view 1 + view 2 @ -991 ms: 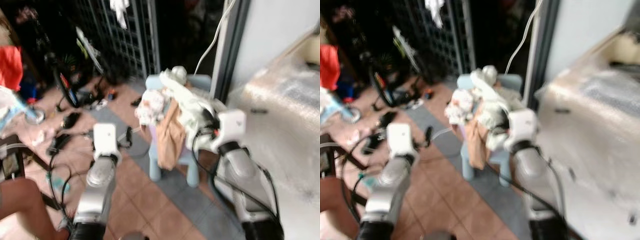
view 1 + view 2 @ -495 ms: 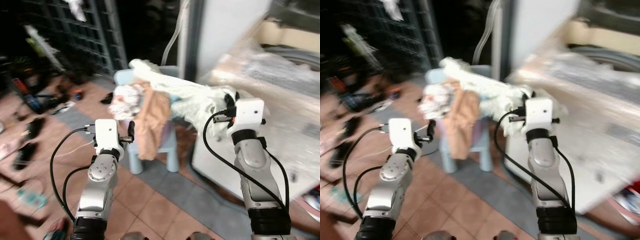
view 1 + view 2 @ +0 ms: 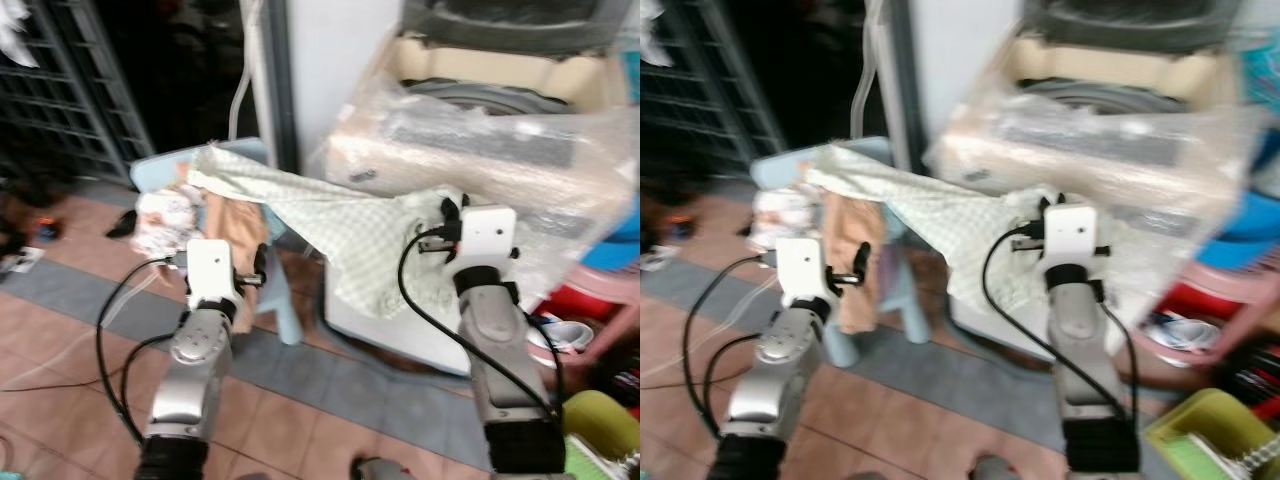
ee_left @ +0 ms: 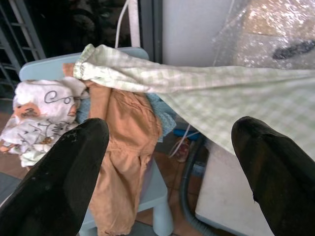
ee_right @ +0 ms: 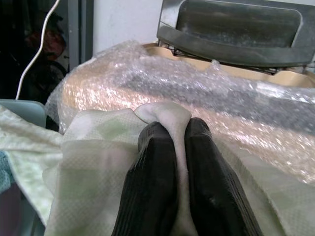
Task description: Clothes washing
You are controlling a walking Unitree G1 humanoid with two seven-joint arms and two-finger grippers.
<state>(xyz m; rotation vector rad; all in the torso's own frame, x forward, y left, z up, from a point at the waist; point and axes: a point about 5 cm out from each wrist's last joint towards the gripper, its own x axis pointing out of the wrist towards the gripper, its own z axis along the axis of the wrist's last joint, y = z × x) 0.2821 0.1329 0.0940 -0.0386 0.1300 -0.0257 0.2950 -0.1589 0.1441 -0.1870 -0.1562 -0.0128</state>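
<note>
Right gripper (image 5: pixel 174 147): both black fingers pinched tight on a fold of the pale green checked cloth (image 3: pixel 370 235), held in front of the bubble-wrapped top-loading washing machine (image 3: pixel 480 140). Left gripper (image 4: pixel 167 162): fingers spread wide, holding nothing, raised just short of the small light-blue plastic chair (image 4: pixel 147 196). The cloth stretches from the right gripper back to the chair (taut across the gap), where its far end lies over an orange garment (image 4: pixel 120 142) and a white printed garment (image 4: pixel 42 110). Behind the chair, a dark metal grille (image 3: pixel 75 90).
</note>
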